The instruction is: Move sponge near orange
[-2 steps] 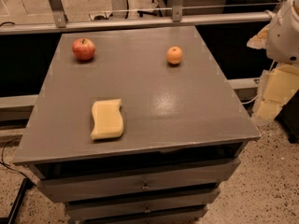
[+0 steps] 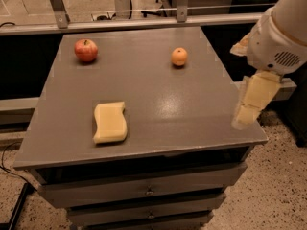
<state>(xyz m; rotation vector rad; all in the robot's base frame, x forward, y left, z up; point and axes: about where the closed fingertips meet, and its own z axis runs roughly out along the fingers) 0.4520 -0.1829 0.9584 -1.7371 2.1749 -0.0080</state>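
The sponge (image 2: pixel 110 122) lies flat on the table's (image 2: pixel 158 95) front left, its long axis running front to back. The orange (image 2: pixel 179 56) sits well apart, far right. The apple (image 2: pixel 86 50) sits far left, off their line. The gripper (image 2: pixel 249 104) hangs over the right edge; it stands fully open.

A grey cabinet top (image 2: pixel 163 97) was seen filling the middle of the frame, with drawers (image 2: pixel 148 189) shown below it. The sponge (image 2: pixel 110 122) was laid flat at lower left of the top. The orange (image 2: pixel 179 56) was placed at upper centre-right, well apart from the sponge. A red apple (image 2: pixel 86 50) was set at upper left. The gripper (image 2: pixel 252 104) was held at the right edge of the frame, just beside the top's right rim, touching nothing.
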